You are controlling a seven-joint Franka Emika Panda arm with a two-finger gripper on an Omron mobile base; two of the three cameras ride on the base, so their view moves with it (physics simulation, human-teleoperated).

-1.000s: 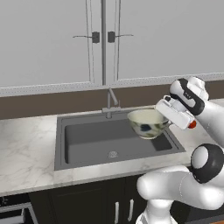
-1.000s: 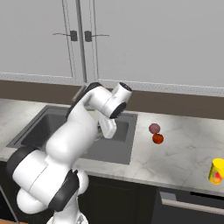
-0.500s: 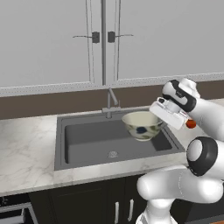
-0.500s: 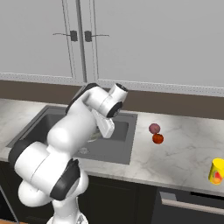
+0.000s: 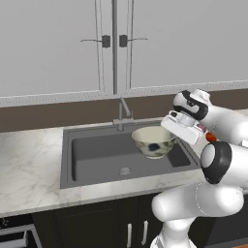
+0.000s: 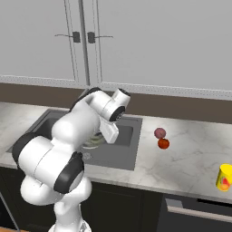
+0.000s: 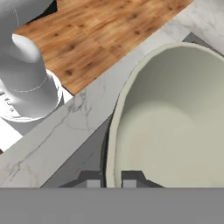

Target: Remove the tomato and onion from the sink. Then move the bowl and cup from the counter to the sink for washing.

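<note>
Two-finger gripper (image 7: 112, 178) clamped on the rim of the wide round bowl (image 5: 153, 142), cream-white inside and greenish-grey outside with a dark mark on its wall; one finger sits inside the rim, one outside, and the bowl hangs clear above the large dark grey rectangular sink (image 5: 97, 157), its round metal drain (image 5: 125, 170) below and to the gripper's left. On the white marble-look counter (image 6: 190, 158) to the gripper's right, pale pink-red onion (image 6: 159, 132) and glossy orange-red tomato (image 6: 163, 143) touch each other, well apart from the gripper. Small bright yellow cup (image 6: 224, 177) stands farther right again, near the counter's front edge.
</note>
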